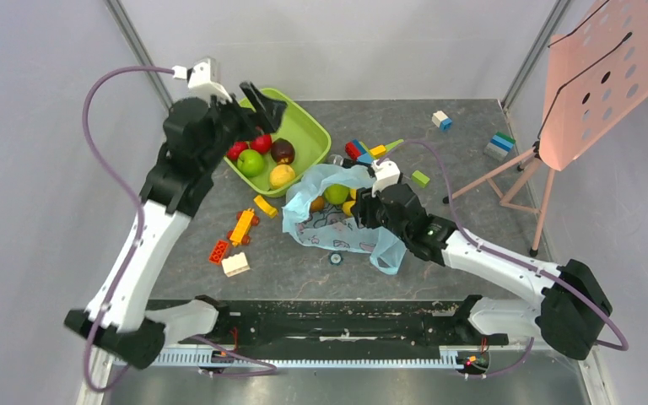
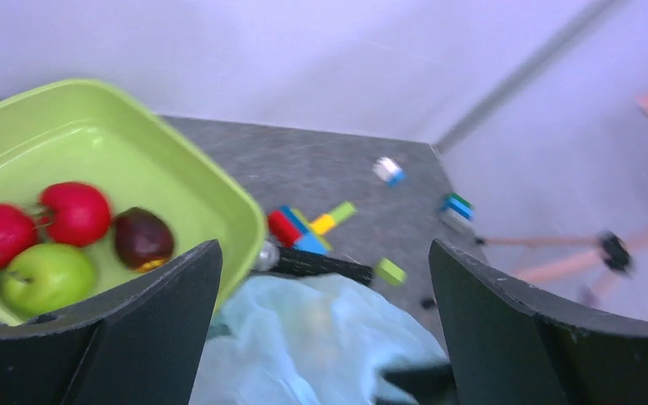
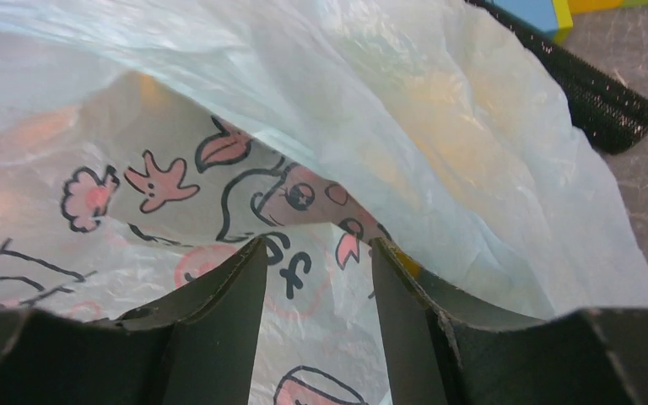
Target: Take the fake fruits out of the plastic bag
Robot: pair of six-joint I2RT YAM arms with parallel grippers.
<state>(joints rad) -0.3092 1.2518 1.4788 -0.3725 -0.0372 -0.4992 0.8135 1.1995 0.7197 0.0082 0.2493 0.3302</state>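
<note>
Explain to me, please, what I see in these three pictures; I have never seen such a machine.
These are two robot arms fixed at the near edge of the table, each ending in a two-finger gripper. The wide picture comes from a camera above; the other two come from cameras on the wrists. On the table lie a printed light-blue plastic bag with toy fruits showing inside, a green bowl with five more fruits, and scattered building blocks. The left gripper hangs open by the bowl, holding nothing. The right gripper is at the bag, fingers slightly apart; it holds nothing that I can see.
</note>
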